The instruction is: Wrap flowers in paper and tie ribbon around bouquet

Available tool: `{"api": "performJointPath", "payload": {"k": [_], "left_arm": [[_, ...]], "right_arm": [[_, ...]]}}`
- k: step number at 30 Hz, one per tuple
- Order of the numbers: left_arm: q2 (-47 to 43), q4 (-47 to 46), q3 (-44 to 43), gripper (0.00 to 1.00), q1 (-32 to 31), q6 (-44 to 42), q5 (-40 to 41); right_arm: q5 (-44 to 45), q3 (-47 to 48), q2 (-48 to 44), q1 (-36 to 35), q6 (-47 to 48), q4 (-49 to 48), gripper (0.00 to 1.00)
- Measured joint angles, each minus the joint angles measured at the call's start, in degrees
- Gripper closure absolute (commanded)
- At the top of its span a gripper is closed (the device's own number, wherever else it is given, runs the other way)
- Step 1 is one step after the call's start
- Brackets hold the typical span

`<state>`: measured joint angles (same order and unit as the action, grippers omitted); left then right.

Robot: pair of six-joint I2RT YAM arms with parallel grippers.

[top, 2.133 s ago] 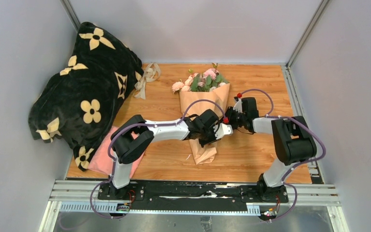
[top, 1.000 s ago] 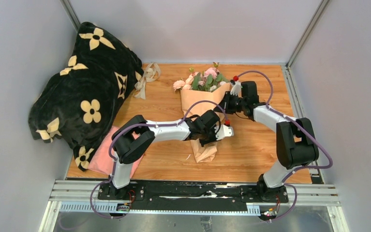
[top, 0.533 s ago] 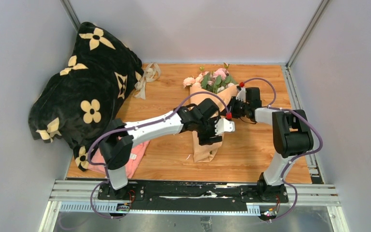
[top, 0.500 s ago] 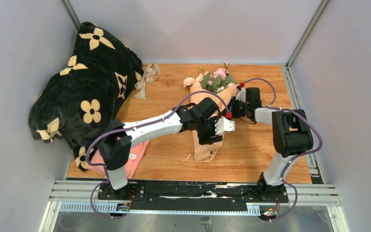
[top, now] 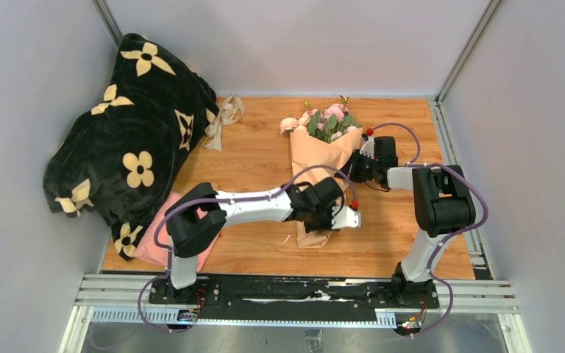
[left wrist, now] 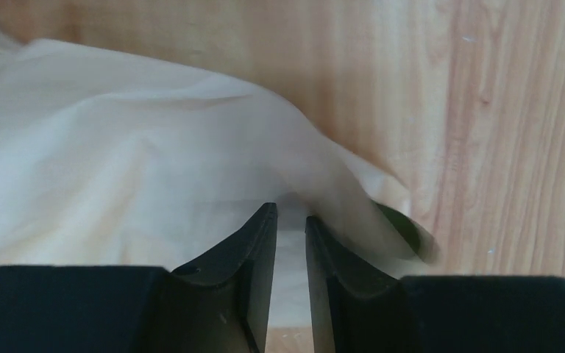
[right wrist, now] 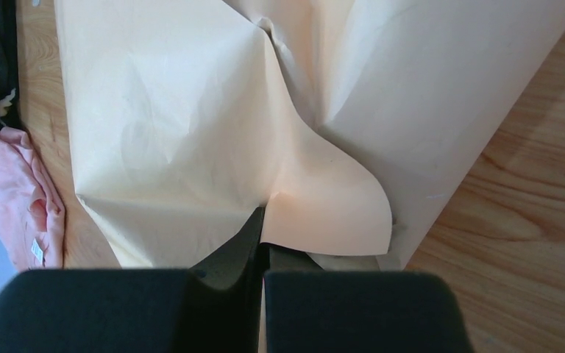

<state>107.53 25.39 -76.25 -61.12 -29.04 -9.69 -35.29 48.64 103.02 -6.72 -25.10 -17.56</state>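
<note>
Peach paper (right wrist: 176, 132) cones the bouquet (top: 322, 165), lying on your wooden counter (top: 254, 158) with flowers (top: 324, 123) at the far end, the ribbon (top: 224, 118) well apart by the black blanket (top: 110, 140). Your right end effector (right wrist: 263, 220) is pressed together on a paper edge at the cone's right side. Your left end effector (left wrist: 291, 213) sits at the narrow near end, jaws a slim gap apart; whether they grip paper, you cannot tell.

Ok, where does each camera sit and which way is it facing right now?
Top external: above and behind the robot, looking down at the table; left arm, right arm show.
Left wrist: looks past the left pincer at the paper.
Right wrist: looks past the right pincer, shut on paper.
Shared: all see the paper.
</note>
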Motion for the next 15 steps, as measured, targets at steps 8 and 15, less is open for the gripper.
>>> {"api": "performJointPath", "payload": {"k": [8, 15], "left_arm": [[0.7, -7.7, 7.7, 0.59, -9.6, -6.4, 8.4], [-0.8, -14.7, 13.7, 0.57, -15.2, -13.7, 17.6]], "right_arm": [[1.1, -0.7, -0.4, 0.0, -0.9, 0.1, 1.00], [4.9, -0.4, -1.4, 0.0, -1.3, 2.6, 1.00]]}}
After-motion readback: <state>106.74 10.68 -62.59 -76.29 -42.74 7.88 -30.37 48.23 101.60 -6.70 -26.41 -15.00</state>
